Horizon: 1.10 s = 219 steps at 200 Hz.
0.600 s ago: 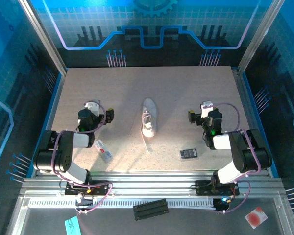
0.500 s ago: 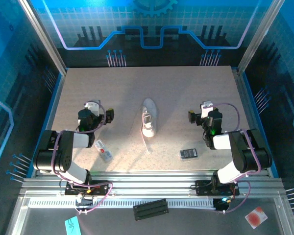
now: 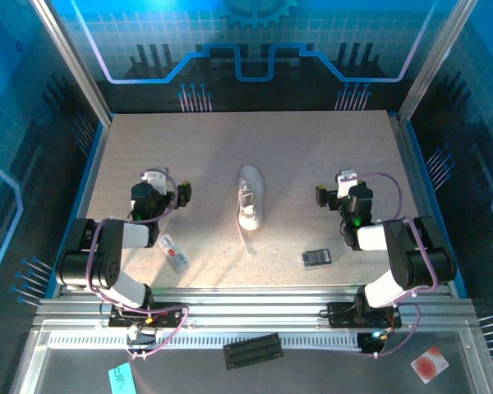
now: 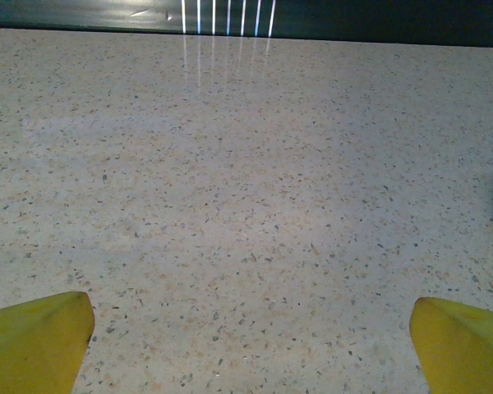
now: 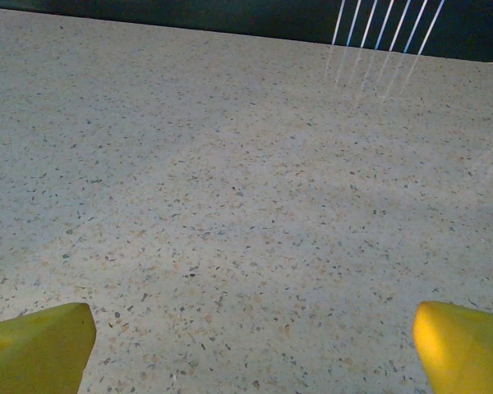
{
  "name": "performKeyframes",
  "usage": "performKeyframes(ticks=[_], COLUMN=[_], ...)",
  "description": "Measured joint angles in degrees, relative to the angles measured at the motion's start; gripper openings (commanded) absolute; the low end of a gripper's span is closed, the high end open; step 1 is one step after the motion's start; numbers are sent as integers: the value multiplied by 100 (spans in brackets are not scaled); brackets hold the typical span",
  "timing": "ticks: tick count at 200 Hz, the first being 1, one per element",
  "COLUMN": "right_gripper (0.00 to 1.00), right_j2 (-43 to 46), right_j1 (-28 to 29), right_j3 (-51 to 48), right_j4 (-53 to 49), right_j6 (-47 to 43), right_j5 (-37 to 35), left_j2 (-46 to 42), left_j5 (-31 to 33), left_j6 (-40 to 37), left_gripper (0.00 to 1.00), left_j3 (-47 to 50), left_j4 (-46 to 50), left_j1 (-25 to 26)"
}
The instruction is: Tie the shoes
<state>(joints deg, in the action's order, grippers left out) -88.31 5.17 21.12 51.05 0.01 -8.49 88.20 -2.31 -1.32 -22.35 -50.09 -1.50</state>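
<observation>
I work inside a booth with blue-lit walls, and under me is a pale speckled stone-like table (image 3: 312, 156) that reaches to a dark far edge.

My left gripper (image 3: 158, 187) hangs low over the bare surface with its jaws spread wide and nothing between them. In my left wrist view, this gripper (image 4: 251, 328) shows two yellow fingertips (image 4: 41, 336) at the bottom corners, and only speckled table lies between them. My right gripper (image 3: 347, 190) is in the same condition, released and holding nothing. In the right wrist view, this gripper (image 5: 255, 328) also has its yellow fingertips (image 5: 460, 345) far apart over empty surface.

The small white and light-grey sneaker (image 3: 249, 197) lies on the table between my two grippers, to the right of the left one and to the left of the right one, apart from both. It lies lengthwise, pointing away from my bases. One thin white lace (image 3: 243, 238) runs loose from its near end over the table toward me.

Nearer to my bases than the left gripper lies a small white rectangular tag (image 3: 173, 252). Nearer than the right gripper, a little toward the sneaker, lies a small flat black rectangle (image 3: 315, 258).
</observation>
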Motion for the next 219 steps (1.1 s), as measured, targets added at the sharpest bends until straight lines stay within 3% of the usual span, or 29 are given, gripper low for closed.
performKeyframes(ticks=[219], right_gripper=[100], right_j2=[0], right_j1=[-7], right_j3=[0], right_j4=[0], right_j6=[0], right_j5=[127], left_j2=[0], left_j5=[0], left_j6=[-2], left_gripper=[99], left_j3=[0], left_j4=[0], left_j1=[0])
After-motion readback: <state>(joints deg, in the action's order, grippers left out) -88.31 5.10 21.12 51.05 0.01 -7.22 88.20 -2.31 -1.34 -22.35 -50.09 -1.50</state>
